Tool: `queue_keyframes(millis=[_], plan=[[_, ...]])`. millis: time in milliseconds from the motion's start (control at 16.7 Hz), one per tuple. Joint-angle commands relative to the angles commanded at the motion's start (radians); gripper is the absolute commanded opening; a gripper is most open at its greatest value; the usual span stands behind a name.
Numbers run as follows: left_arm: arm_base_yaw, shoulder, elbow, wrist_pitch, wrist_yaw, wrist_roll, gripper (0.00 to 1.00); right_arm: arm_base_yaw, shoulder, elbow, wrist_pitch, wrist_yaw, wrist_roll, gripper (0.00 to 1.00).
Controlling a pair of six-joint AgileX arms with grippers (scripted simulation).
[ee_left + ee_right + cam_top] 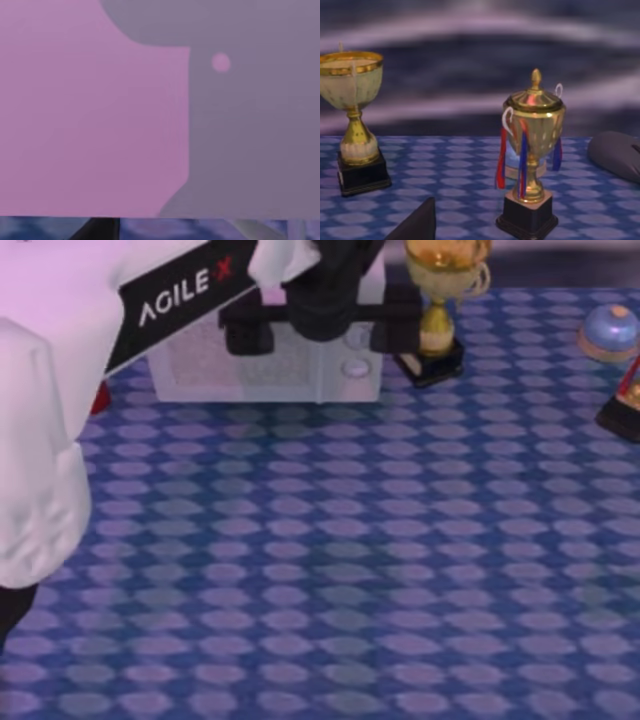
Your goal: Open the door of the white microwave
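At the far left of the table, the white microwave stands with its door facing forward and flush with the front. Above it, the left gripper hangs over the door's top edge, fingers spread wide apart. Farther right stands a gold trophy; the right gripper's jaws are open.

Finishes you see
Your white microwave: matt, smooth shell; door speckled mesh. Trophy: glossy gold metal.

Blue tabletop patterned with rows of pale lilac ovals, dim blurred purple-streaked backdrop beyond.
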Motion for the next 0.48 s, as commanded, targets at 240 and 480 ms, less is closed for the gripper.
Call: queue_keyframes(millis=[240,480], plan=[[0.0,0.0,0.0,0.0,0.0,0.0,0.55,0.0,0.0,0.0,0.0,0.0,0.0,1.0],[0.0,0.0,0.0,0.0,0.0,0.0,0.25,0.0,0.0,0.0,0.0,0.0,0.0,1.0]])
